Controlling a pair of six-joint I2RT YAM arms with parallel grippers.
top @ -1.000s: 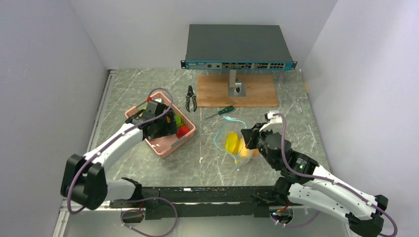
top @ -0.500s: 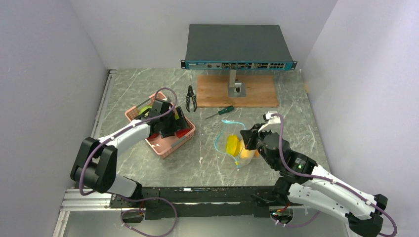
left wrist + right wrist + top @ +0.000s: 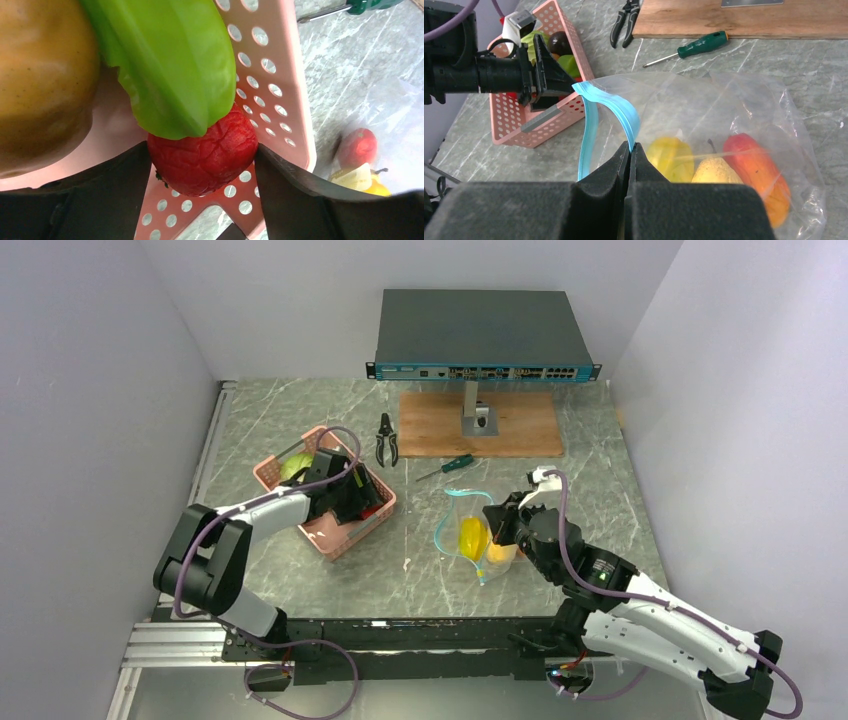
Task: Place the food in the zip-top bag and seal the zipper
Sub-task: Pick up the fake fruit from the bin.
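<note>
A pink basket [image 3: 322, 541] left of centre holds food: a red fruit [image 3: 202, 157], a green one [image 3: 170, 65] lying on it and a brown-yellow one [image 3: 40, 75]. My left gripper [image 3: 360, 498] reaches into the basket, and its fingers touch the red fruit on both sides. The clear zip-top bag [image 3: 724, 110] lies right of centre with a yellow fruit [image 3: 669, 157], a pear [image 3: 714, 172] and a red-orange fruit [image 3: 759, 170] inside. My right gripper [image 3: 630, 145] is shut on the teal-blue zipper [image 3: 589, 125] and holds the mouth up and open toward the basket.
Black pliers [image 3: 387, 438] and a green-handled screwdriver [image 3: 447, 467] lie behind the basket and the bag. A wooden board [image 3: 520, 425] carries a stand with a network switch [image 3: 485, 335] at the back. Walls close in on the left, right and rear.
My left gripper has pushed deeper into the basket toward its right corner, and its fingers have narrowed onto the red fruit. The right gripper has stayed almost in place with the bag's mouth.
</note>
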